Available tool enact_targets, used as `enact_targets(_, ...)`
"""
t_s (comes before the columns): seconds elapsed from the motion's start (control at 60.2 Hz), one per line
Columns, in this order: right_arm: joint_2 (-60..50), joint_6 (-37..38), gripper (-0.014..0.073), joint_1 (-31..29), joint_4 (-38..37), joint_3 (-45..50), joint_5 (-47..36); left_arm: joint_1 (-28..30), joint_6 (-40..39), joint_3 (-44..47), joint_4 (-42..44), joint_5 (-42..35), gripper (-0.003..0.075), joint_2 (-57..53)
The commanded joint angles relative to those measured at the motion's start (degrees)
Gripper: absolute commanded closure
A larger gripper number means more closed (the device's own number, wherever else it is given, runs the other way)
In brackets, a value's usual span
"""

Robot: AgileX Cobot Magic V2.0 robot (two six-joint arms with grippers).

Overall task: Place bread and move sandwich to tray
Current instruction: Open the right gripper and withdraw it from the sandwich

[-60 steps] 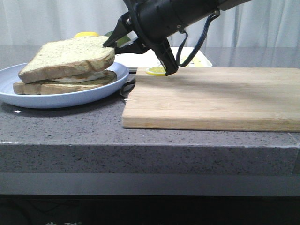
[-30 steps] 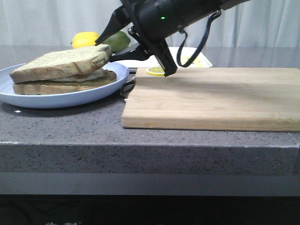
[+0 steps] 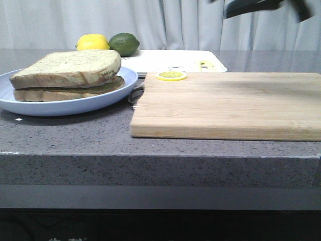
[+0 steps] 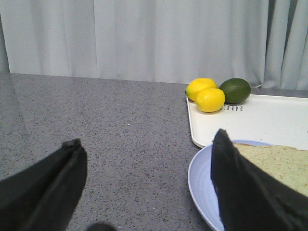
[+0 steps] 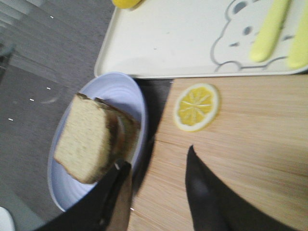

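Two slices make up the sandwich (image 3: 67,80) at the left of the table (image 3: 65,135), stacked on the pale-blue plate (image 3: 55,106). The bread (image 3: 70,69), the thick domed slice, lies flat on top as the upper layer; a thin pale filling shows along the seam between the slices, too narrow to make out. Nothing grips the stack.

In the left wrist view the left claw (image 4: 144,192) hangs empty just beside the plate's rim, its dark fingers (image 4: 240,187) spread wide apart.

Behind the plate sit a lemon (image 3: 93,42) and a lime (image 3: 124,43), close together; the left wrist view shows a second lemon (image 4: 200,87) with them at the corner of the tray (image 3: 170,61). The tray lies at the back, touching or nearly touching the far edge of the wooden cutting board (image 3: 225,105). Its cartoon print (image 5: 240,41) and two pale-yellow utensil handles (image 5: 269,31) show in the right wrist view.

A lemon slice (image 3: 171,76) lies on the board's near-left back corner. The right claw (image 5: 156,192) is moving quickly up and away from the plate, high above the board, open and holding nothing; in the front view only a dark blurred piece of its arm (image 3: 261,6) shows at upper right.
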Motion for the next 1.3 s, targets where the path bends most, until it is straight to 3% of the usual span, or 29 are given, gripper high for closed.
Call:
enact_targets(0.0,-6.0,-0.5,0.0286,-4.0,-8.8,-1.3,3.4,0.1,-0.4,-1.8,0.0,-4.8,0.0188,0.5)
enact_targets(0.166,-13.1,3.9,0.0324,-10.5,-23.8,-1.3,6.0,0.1,-0.4,-1.8,0.0,-4.8,0.0188,0.5)
enact_targets(0.282,-18.2,7.8,0.0459,-11.3,-32.2,0.1,4.8,0.1,-0.4,-1.8,0.0,-4.7,0.0188,0.5)
enact_targets(0.449,-28.1,7.8,0.0671,-8.9,-36.3,8.4,-1.7,0.1,-0.4,-1.8,0.0,-4.7,0.0188,0.5)
enact_targets(0.748,-52.8,7.7,0.0655,-4.8,-39.2,31.4,-18.6,0.1,-0.4,-1.4,0.0,-4.7,0.0188,0.7)
enact_targets(0.93,-68.8,7.7,0.0655,-4.7,-39.2,43.6,-20.0,0.1,-0.4,-1.4,0.0,-4.7,0.0188,0.7)
enact_targets(1.146,-75.4,7.7,0.0655,-4.7,-39.2,47.6,-25.7,0.1,-0.4,-1.6,-4.7,-5.7,0.0188,0.9)
enact_targets(1.279,-75.2,7.7,0.0655,-4.7,-39.2,47.7,-25.5,-1.1,-0.2,-5.8,-4.5,-1.9,0.0188,5.6)
